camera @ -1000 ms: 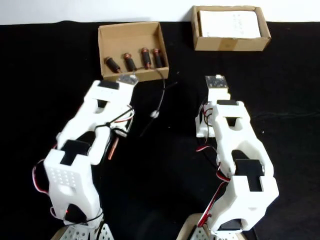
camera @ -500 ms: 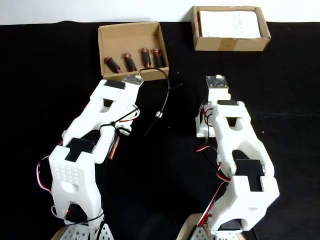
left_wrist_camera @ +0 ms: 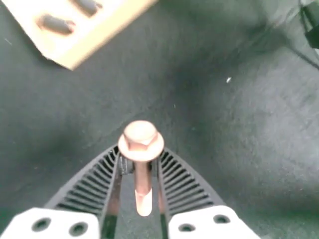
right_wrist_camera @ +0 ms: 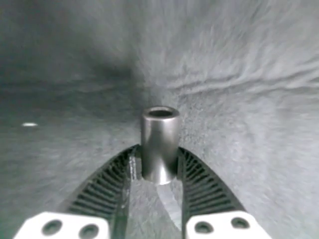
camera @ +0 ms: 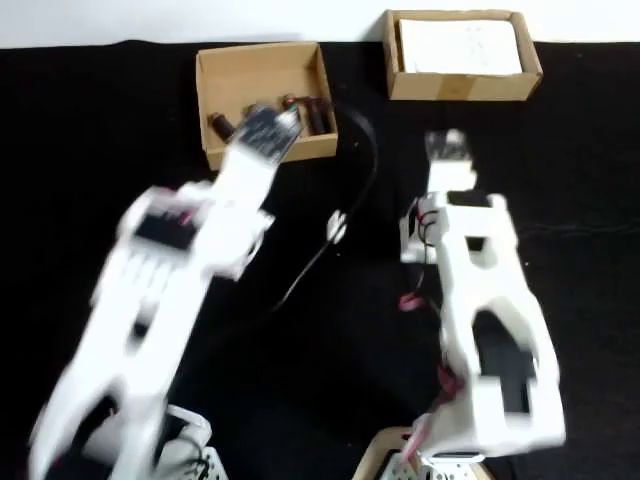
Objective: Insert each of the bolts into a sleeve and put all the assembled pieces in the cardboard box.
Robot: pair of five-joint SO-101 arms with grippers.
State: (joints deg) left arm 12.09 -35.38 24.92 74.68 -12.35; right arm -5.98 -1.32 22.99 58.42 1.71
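Cable (camera: 337, 225) arcing midway, cardboard box (camera: 260, 70) wall beyond

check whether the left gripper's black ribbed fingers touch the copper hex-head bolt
Touching. Left wrist view shows the left gripper shut, fingers clamped on the copper hex-head bolt.

High camera overlooks table (camera: 570, 200); wrist cameras sit close above it

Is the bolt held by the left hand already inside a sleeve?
No, bare. The bolt shows its naked shank in the left hand; the right hand holds the empty sleeve.
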